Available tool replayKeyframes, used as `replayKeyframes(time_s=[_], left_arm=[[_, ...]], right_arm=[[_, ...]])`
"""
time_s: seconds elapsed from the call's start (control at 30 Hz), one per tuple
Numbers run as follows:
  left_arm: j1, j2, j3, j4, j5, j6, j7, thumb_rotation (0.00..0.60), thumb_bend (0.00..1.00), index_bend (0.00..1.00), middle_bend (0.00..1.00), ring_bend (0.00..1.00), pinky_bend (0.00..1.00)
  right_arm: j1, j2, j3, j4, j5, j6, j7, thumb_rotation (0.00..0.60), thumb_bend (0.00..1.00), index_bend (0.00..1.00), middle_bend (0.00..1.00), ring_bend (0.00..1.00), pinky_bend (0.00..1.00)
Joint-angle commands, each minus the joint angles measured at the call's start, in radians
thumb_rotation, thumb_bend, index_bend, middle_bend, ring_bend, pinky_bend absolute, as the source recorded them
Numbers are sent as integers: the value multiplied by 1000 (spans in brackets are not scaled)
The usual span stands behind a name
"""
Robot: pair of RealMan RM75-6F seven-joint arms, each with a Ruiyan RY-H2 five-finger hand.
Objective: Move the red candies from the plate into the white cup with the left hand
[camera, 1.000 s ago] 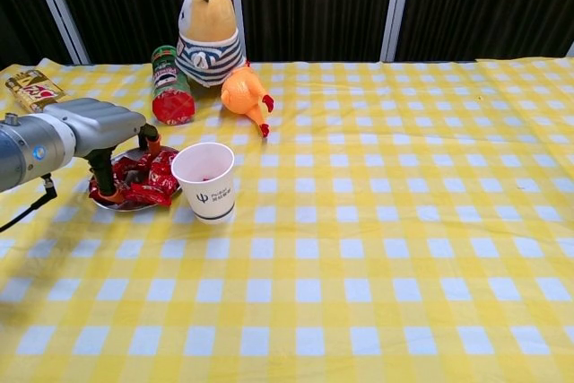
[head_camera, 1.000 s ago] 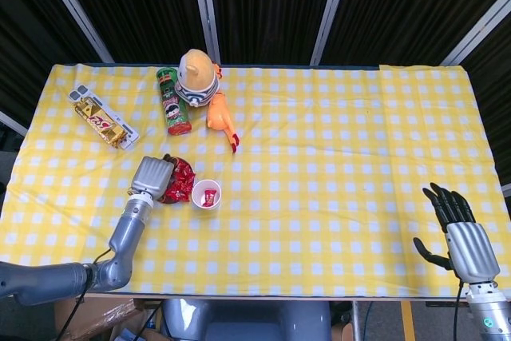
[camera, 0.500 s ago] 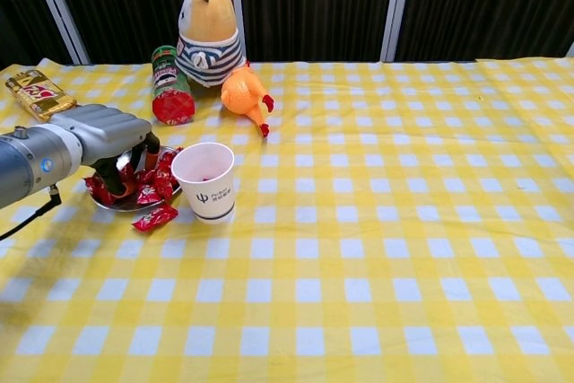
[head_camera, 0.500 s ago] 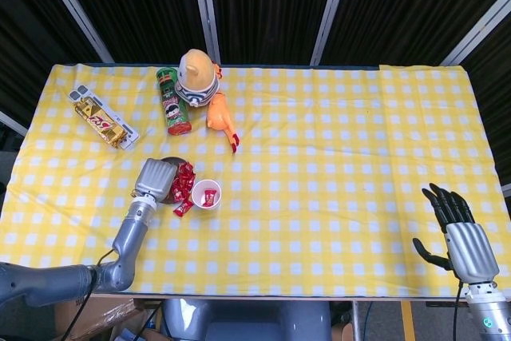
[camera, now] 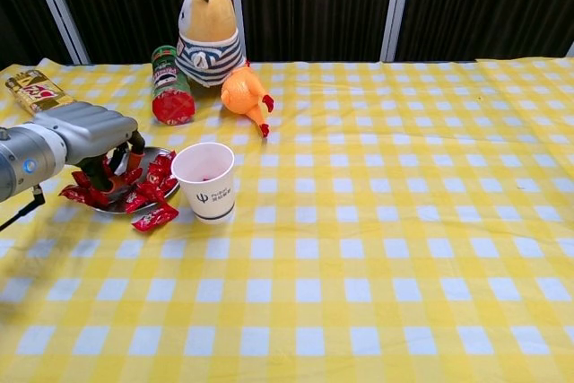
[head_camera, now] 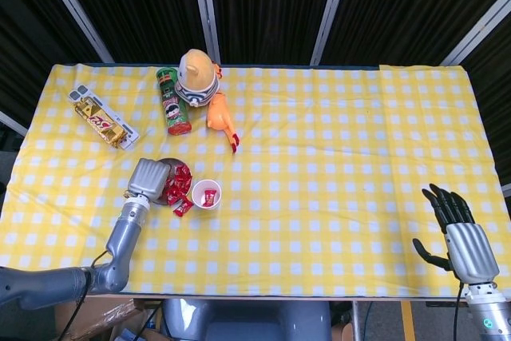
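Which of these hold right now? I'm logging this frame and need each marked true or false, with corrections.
1. The white cup stands upright. True.
2. One red candy lies on the cloth beside the plate. True.
3. The right hand is over the plate. False: it is at the table's near right edge; the left hand is over the plate.
4. The cup is empty. False: the head view shows a red candy inside.
5. The green can lies flat. False: it stands upright.

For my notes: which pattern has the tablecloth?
Yellow and white checks; the tablecloth shows best in the chest view.
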Motion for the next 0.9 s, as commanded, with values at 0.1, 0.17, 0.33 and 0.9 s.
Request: replayKeyframes(time_s=[0.1,0.17,0.33,0.9], left_arm=[[7,39,-22,-38,19,24,-15,600,456,503,603,739,847],[8,58,-33,-62,25,33,-19,600,457,503,605,739,847],[5,100,-55,-128,40,53,-18,600,457,505,607,739,847],[-17,157,-83,-305,73,102,25,600,457,506,608,739,847]], right_arm=[[0,-1,0,0,-2,1,-1,600,386,0,0,0,0],[0,-1,0,2,-3,2,-2,600,386,0,0,0,0],[-1,-1,0,1,-4,5,-3,600,385,0,0,0,0],[-2,-2,1,3,-6,10,-4,600,386,0,0,0,0]])
